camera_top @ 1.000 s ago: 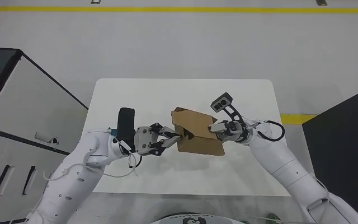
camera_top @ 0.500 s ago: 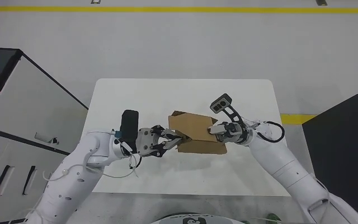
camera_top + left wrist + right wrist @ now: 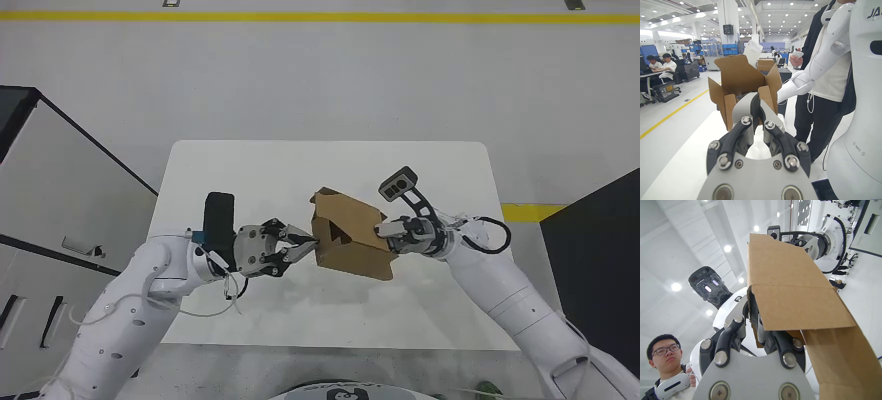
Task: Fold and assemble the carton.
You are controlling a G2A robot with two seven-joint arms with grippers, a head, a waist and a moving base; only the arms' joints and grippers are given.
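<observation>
Spanning left to right above the table (image 3: 250,170), carton (image 3: 348,238) hangs between both arms: left gripper (image 3: 304,250) shut and empty at the open left end, right gripper (image 3: 384,237) pinching the right-end wall; both equally near.

A white rectangular table with rounded corners (image 3: 250,170) stands at the centre of the top view on a smooth pale grey floor (image 3: 320,80); a long yellow painted line (image 3: 300,16) runs along the upper edge of the frame; a short yellow stripe (image 3: 525,211) lies at the right, beside a black upright panel (image 3: 600,250); a grey cabinet with a black frame (image 3: 50,180) stands at the left edge; the left wrist view shows a broad hall with white square columns (image 3: 729,17), round ceiling lamps (image 3: 769,3), blue storage racks (image 3: 730,51) and a yellow floor line (image 3: 674,111).
</observation>
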